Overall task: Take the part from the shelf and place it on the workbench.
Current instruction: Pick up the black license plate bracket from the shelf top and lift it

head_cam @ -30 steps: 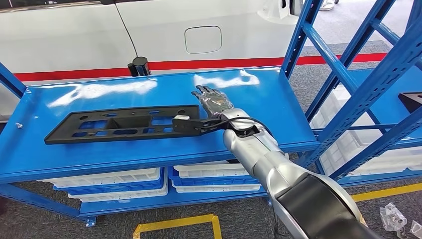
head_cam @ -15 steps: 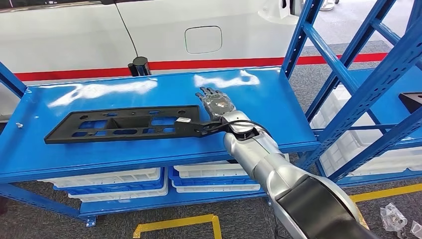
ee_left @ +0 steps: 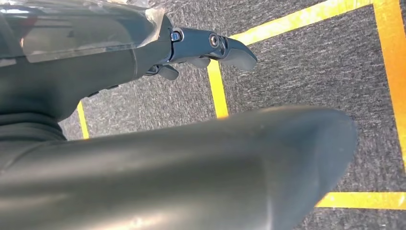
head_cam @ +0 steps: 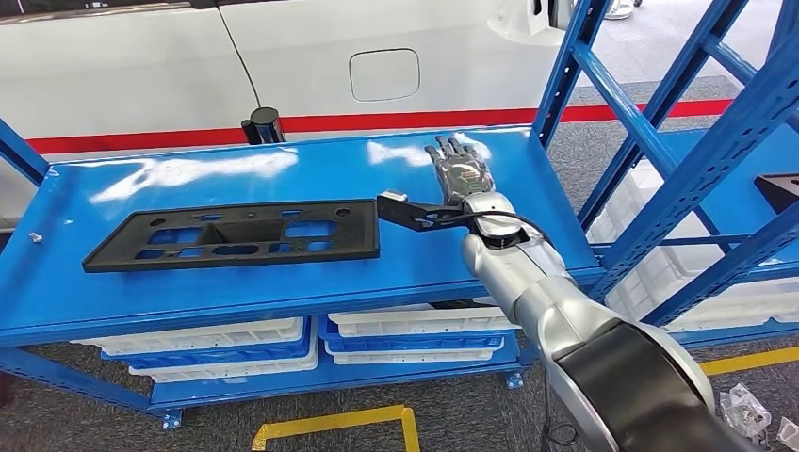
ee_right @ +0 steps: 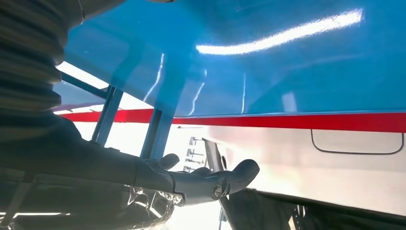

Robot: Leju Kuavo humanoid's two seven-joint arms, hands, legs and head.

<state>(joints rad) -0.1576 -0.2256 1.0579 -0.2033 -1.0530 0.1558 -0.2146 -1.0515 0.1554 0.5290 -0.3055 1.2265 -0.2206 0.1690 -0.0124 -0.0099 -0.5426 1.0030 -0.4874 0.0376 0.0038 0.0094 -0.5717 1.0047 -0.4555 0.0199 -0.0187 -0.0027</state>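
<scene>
The fingers (head_cam: 450,149) of the right hand (head_cam: 459,175) are seen extended and apart, with nothing grasped, above the blue bench (head_cam: 528,202). The black part (head_cam: 231,234) is laid flat on the bench, apart from the fingers, toward the robot's left.

The fingers of the left hand (ee_left: 206,48) are seen extended, empty, over the floor (ee_left: 306,57).

I see a glossy blue shelf (head_cam: 283,282) catching bright glare, with white bins (head_cam: 203,337) on the level below. Behind it stands a white vehicle body (head_cam: 141,66) with a red stripe (head_cam: 471,119). The grey carpet floor (head_cam: 94,414) carries yellow tape lines (head_cam: 330,422).
</scene>
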